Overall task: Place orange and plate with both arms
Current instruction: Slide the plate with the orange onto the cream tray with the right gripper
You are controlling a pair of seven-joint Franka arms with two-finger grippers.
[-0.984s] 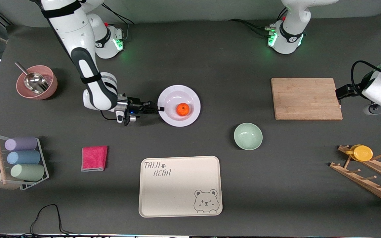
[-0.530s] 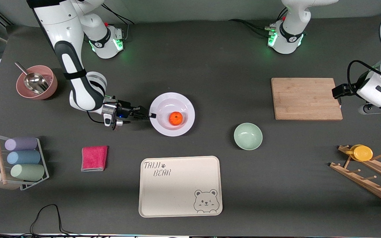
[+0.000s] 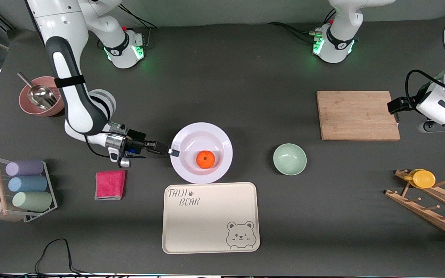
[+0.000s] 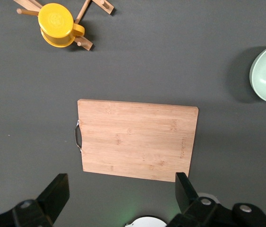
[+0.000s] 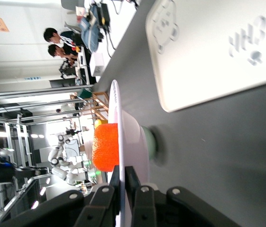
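Observation:
The pale lavender-white plate (image 3: 201,130) carries the orange (image 3: 205,159) in its well. My right gripper (image 3: 172,152) is shut on the plate's rim at the right arm's end and holds it level over the table, just by the bear tray (image 3: 211,235). In the right wrist view the plate (image 5: 123,137) shows edge-on between the fingers (image 5: 132,177), with the orange (image 5: 105,146) on it. My left gripper (image 4: 121,185) is open and empty, high over the table by the wooden cutting board (image 4: 137,139), and waits there.
A mint-green bowl (image 3: 289,158) stands beside the plate toward the left arm's end. The cutting board (image 3: 357,115) lies farther that way. A pink cloth (image 3: 110,184), a cup rack (image 3: 21,189), a pink bowl with a scoop (image 3: 43,96) and a peg rack with a yellow cup (image 3: 423,178) ring the table.
My right gripper has carried the plate with the orange toward the front camera, from mid-table to the bear tray's edge. The left arm has shifted only slightly.

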